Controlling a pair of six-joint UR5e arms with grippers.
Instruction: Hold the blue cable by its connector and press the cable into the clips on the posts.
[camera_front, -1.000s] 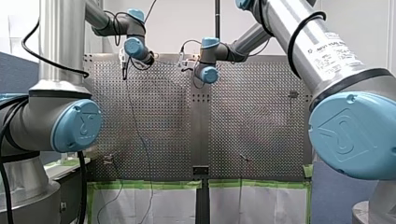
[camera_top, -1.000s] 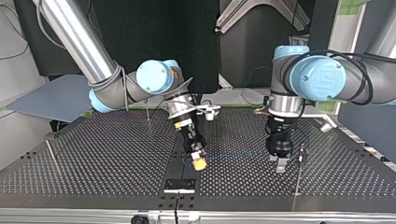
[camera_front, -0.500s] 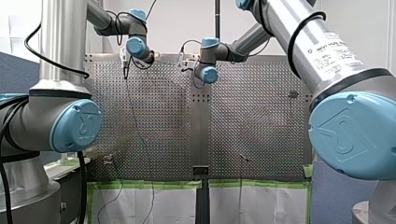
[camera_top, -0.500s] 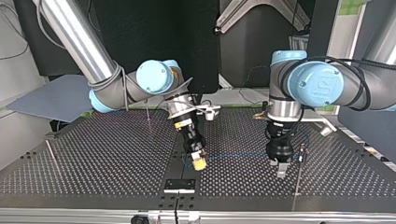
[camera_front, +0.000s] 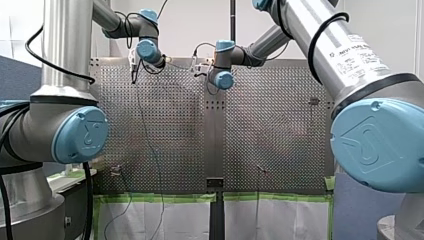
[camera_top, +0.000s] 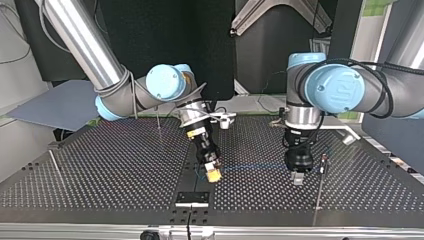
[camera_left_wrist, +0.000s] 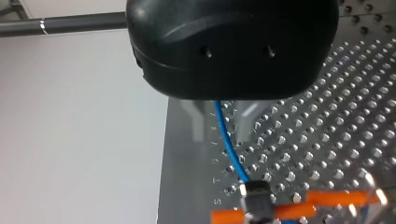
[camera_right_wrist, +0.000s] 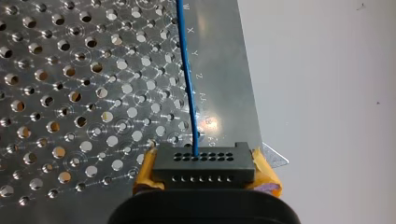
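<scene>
My right tool (camera_top: 213, 175), yellow-padded, is clamped on the black rectangular connector (camera_right_wrist: 203, 163), one pad at each short end. The thin blue cable (camera_right_wrist: 188, 79) runs from it over the perforated metal tabletop (camera_top: 100, 170) toward 3 o'clock in the top view. There it passes between the parted metal fingers (camera_left_wrist: 198, 119) of my left tool (camera_top: 298, 179), with a gap on each side. A slim post (camera_top: 320, 185) stands at that tool's 3 o'clock.

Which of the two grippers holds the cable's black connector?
My right gripper, the one with yellow pads, clamps the connector; through my left gripper only the blue cable passes.
</scene>
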